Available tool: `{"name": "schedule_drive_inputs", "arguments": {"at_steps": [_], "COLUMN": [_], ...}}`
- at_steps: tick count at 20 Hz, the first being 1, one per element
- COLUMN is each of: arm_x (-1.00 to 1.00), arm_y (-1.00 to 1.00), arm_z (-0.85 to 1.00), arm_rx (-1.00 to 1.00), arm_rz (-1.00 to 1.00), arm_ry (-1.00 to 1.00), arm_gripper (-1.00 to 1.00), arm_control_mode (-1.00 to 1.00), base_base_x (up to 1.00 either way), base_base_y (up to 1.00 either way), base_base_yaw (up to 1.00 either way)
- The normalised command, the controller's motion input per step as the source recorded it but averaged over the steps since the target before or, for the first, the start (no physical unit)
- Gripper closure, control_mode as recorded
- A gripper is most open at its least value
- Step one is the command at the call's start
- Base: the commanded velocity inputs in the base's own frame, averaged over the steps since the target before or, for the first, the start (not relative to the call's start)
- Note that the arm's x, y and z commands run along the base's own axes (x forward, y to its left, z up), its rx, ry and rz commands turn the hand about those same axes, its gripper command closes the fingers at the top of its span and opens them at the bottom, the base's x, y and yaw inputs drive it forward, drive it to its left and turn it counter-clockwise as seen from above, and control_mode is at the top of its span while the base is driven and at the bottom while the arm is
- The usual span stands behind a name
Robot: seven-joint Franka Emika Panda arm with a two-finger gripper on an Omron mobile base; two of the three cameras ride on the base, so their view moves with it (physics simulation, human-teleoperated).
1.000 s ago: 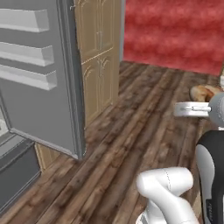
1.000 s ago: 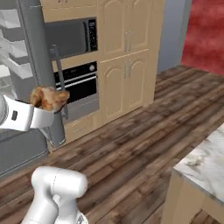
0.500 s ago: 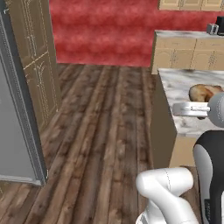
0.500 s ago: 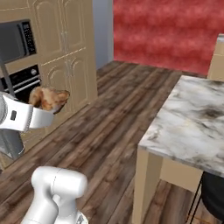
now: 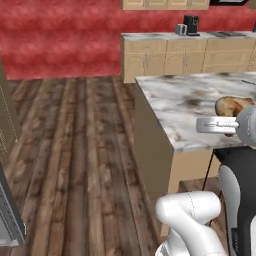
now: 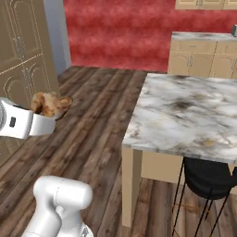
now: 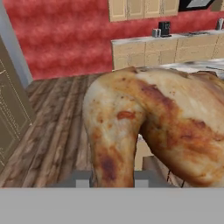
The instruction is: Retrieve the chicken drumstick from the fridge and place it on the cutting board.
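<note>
A marble-patterned tabletop (image 5: 180, 107) on tan legs stands on a dark plank floor (image 5: 75, 150), its near corner toward the robot; in the right base view the same tabletop (image 6: 185, 115) has a black stool (image 6: 208, 178) tucked under its near edge. A red wall (image 5: 60, 37) closes the room behind, and along it runs a far counter (image 5: 165, 52) with tan cabinet fronts that carries a small dark appliance (image 5: 191, 24). Tall tan cabinets (image 6: 23, 55) line the left of the right base view. The end effector (image 6: 48, 115) is closed on the drumstick (image 6: 50, 104), a golden-brown lump held in the air over the floor, apart from the tabletop; in the left base view the drumstick (image 5: 231, 106) appears in front of the tabletop's near edge beside the white wrist. In the hand view the drumstick (image 7: 153, 127) covers most of the frame and the fingertips show on either side of its lower end. A grey edge (image 5: 7, 215) at the lower left of the left base view is cut off by the frame and cannot be identified.
</note>
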Motion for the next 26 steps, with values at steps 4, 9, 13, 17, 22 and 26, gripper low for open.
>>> {"name": "schedule_drive_inputs", "arguments": {"at_steps": [4, 9, 13, 17, 22, 26], "arm_x": [0.00, 0.00, 0.00, 0.00, 0.00, 0.00], "arm_y": [0.00, 0.00, 0.00, 0.00, 0.00, 0.00], "arm_z": [0.00, 0.00, 0.00, 0.00, 0.00, 0.00], "arm_rx": [0.00, 0.00, 0.00, 0.00, 0.00, 0.00], "arm_rz": [0.00, 0.00, 0.00, 0.00, 0.00, 0.00], "arm_ry": [0.00, 0.00, 0.00, 0.00, 0.00, 0.00], "arm_gripper": [1.00, 1.00, 1.00, 1.00, 1.00, 1.00], "arm_control_mode": [1.00, 1.00, 1.00, 1.00, 1.00, 1.00], "base_base_x": [0.00, 0.10, 0.15, 0.02, 0.12, 0.17], "base_base_y": [-0.37, -0.62, -0.72, -0.79, -0.80, -0.83], "base_base_yaw": [-0.09, -0.03, 0.01, 0.01, -0.02, 0.00]}}
